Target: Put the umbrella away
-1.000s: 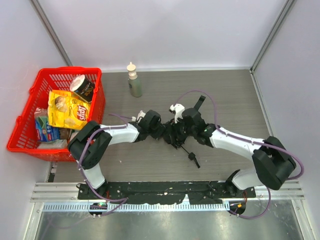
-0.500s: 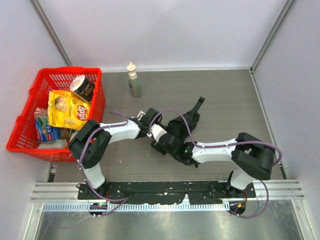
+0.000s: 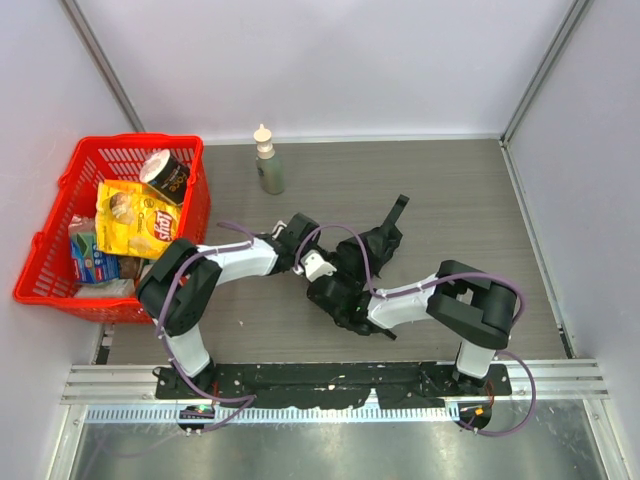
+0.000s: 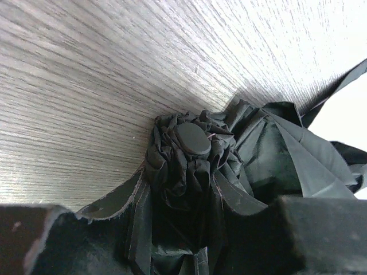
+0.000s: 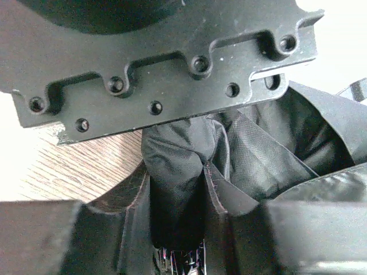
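Red basket (image 3: 110,158) holds a yellow bag (image 3: 135,222) lettered "Lay's", a dark tub (image 3: 166,176) and a blue packet (image 3: 90,262). We see left pincer (image 4: 178,240) and right pincer (image 5: 175,229) clamped on umbrella (image 4: 258,149) fabric.

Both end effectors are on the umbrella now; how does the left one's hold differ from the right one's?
The left end effector sits at the tip end of the umbrella, the round cap just past its fingers; the right end effector sees only folds, with the left one's bolted body close ahead. The left arm stretches out rightward; the right arm doubles back leftward from its elbow. Shared: dark fabric bunched between both pairs of fingers.
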Controlling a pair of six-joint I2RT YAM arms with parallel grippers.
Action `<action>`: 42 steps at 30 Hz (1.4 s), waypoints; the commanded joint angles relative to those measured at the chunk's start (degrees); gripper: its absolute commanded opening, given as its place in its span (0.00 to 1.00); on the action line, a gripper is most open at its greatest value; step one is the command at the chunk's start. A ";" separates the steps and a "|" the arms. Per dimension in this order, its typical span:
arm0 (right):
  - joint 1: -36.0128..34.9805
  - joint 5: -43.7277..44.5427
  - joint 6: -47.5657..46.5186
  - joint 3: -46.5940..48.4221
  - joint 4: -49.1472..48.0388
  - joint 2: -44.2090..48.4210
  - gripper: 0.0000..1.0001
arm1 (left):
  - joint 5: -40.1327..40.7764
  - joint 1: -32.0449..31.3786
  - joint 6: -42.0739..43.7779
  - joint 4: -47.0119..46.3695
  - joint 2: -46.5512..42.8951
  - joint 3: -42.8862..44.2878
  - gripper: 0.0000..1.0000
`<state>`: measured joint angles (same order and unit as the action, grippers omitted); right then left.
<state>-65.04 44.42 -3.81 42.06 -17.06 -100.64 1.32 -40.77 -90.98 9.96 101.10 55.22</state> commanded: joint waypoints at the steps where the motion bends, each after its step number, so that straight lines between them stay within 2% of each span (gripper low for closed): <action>1: 0.96 0.67 7.84 -0.49 4.06 -3.42 0.11 | 1.40 0.17 0.98 8.68 -1.34 -0.56 0.00; 2: 0.96 -0.21 8.99 -0.84 3.70 -3.68 0.01 | 1.49 0.26 1.15 8.24 -1.26 -0.38 0.00; 7: 2.54 -8.63 12.51 -3.83 -0.51 -4.30 0.01 | 0.61 0.78 1.42 2.28 -1.26 -2.48 0.00; 8: 3.76 -10.31 13.82 -5.40 -2.35 -3.95 0.01 | 0.35 0.96 1.59 1.30 -1.43 -2.92 0.04; 12: 7.11 -21.11 14.98 -8.13 -6.31 -1.67 0.01 | 2.10 1.84 5.10 -2.30 -3.44 -4.33 0.50; 14: 9.13 -30.05 15.32 -9.88 -9.29 -0.88 0.01 | 3.68 2.27 7.29 -6.33 -5.81 -6.34 0.64; 15: 10.44 -31.84 15.68 -10.59 -9.92 -0.61 0.01 | 4.47 2.54 8.61 -8.44 -7.04 -7.22 0.89; 16: 10.98 -34.73 15.77 -11.12 -11.14 -0.35 0.01 | 4.48 2.98 10.02 -9.59 -8.10 -7.93 0.99; 20: 17.11 -46.31 19.80 -14.64 -18.24 0.18 0.01 | 3.08 5.35 13.45 -12.59 -10.04 -9.34 1.00; 24: 22.39 -58.71 26.12 -16.75 -26.34 -1.48 0.01 | -1.05 6.58 13.02 -17.68 -9.52 -11.80 0.99; 27: 24.95 -64.27 31.74 -18.33 -35.02 -4.64 0.01 | -6.49 6.58 12.15 -22.85 -7.77 -13.03 1.00; 31: 29.17 -72.00 39.29 -20.26 -47.86 -10.61 0.01 | -9.23 6.23 10.30 -31.13 -5.65 -14.88 1.00; 40: 31.72 -76.94 47.13 -17.99 -52.63 -14.23 0.01 | -6.78 4.48 8.01 -29.30 -1.35 -13.92 1.00; 42: 31.99 -78.52 47.93 -17.11 -52.72 -14.93 0.01 | -6.51 4.48 8.01 -28.41 1.11 -12.60 0.96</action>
<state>-32.99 -27.38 39.03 24.95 -75.61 -112.29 -5.96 -36.01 -82.52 -20.10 97.43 41.17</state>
